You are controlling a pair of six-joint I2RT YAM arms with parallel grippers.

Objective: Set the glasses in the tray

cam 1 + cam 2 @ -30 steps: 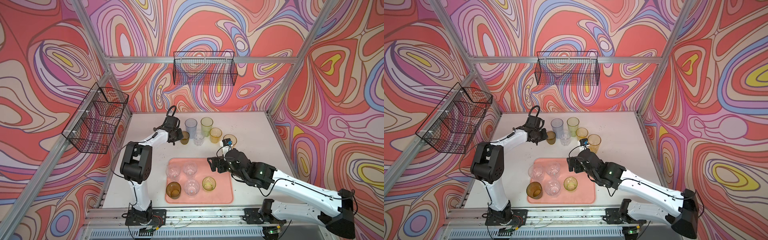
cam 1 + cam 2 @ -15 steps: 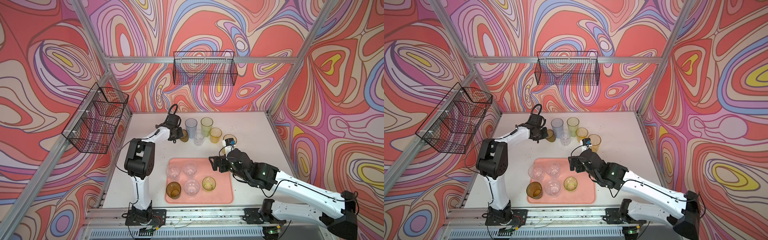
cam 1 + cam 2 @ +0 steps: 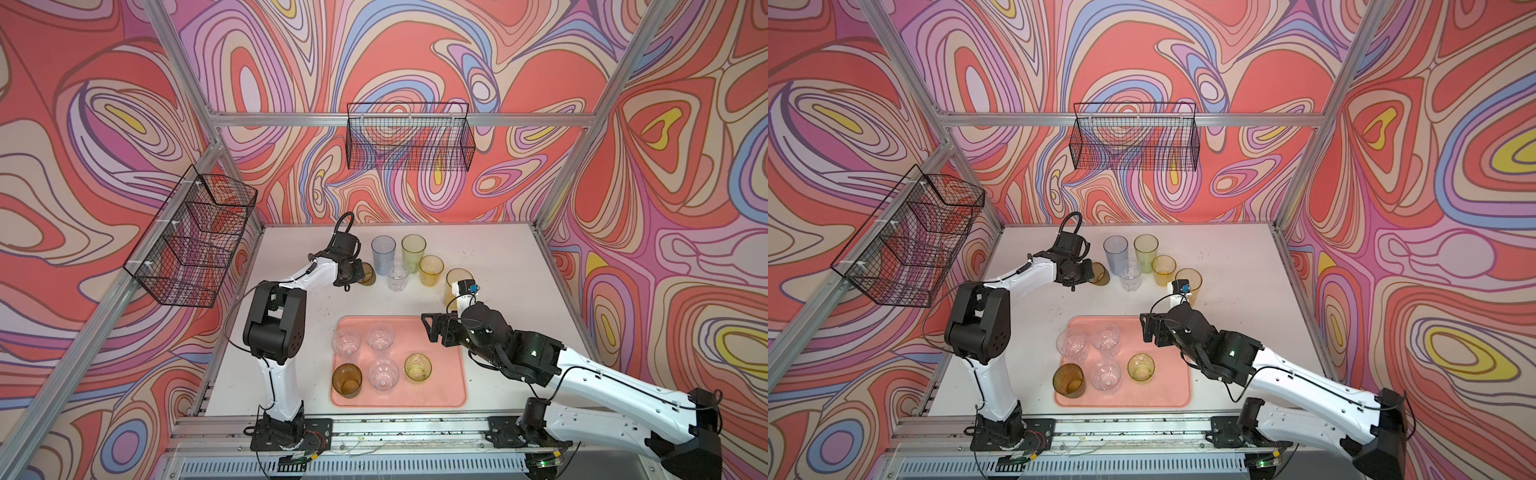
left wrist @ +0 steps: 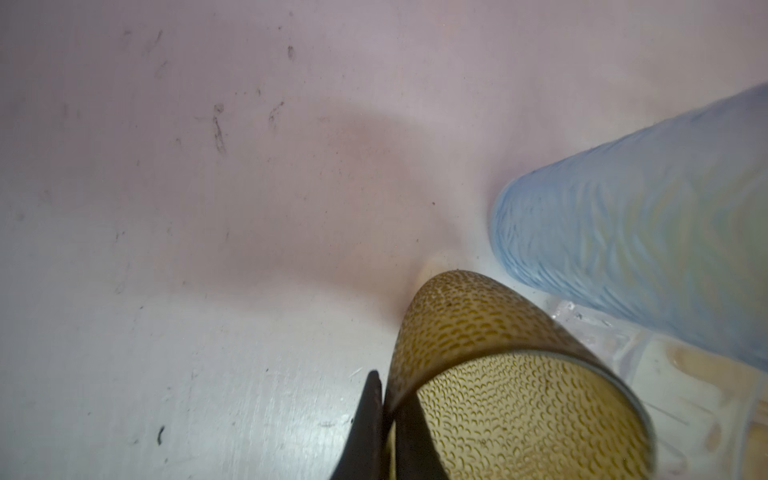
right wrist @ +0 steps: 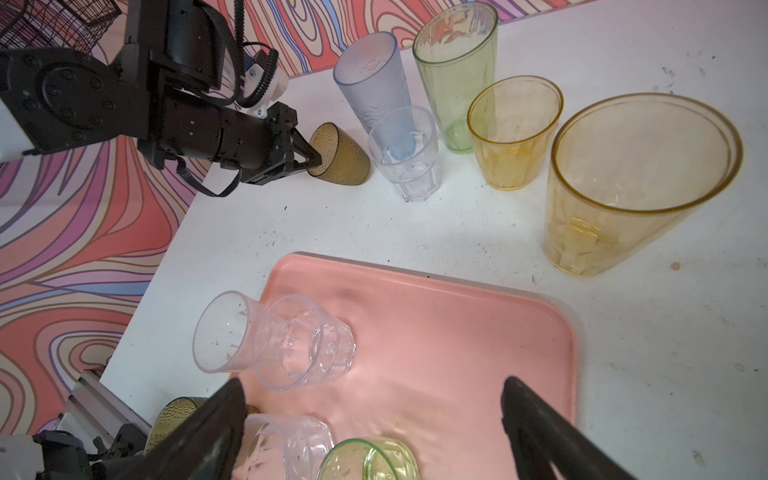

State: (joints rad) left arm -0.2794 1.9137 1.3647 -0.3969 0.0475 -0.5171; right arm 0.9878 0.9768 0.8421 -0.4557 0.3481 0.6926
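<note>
We found the left gripper [image 5: 311,160] pinched tight on the rim of a short brown glass [image 5: 340,156], with one finger inside the mouth and one against the outer wall. That glass was at the back left of the white table [image 3: 498,266], just beside a tall blue glass [image 3: 383,252] and a short clear glass [image 3: 397,277]. It was tipped: its long axis leaned well off upright, with the mouth pointing toward the left gripper and the base toward the clear glass. We could not tell whether the base touched the table.

The right gripper [image 5: 374,382] hung over the far right part of the pink tray [image 3: 446,386], its fingers spread wide and holding nothing. In the tray stood three clear tumblers [image 3: 380,336], a brown tumbler [image 3: 347,380] and a green tumbler [image 3: 417,367], all upright with their mouths up.
</note>
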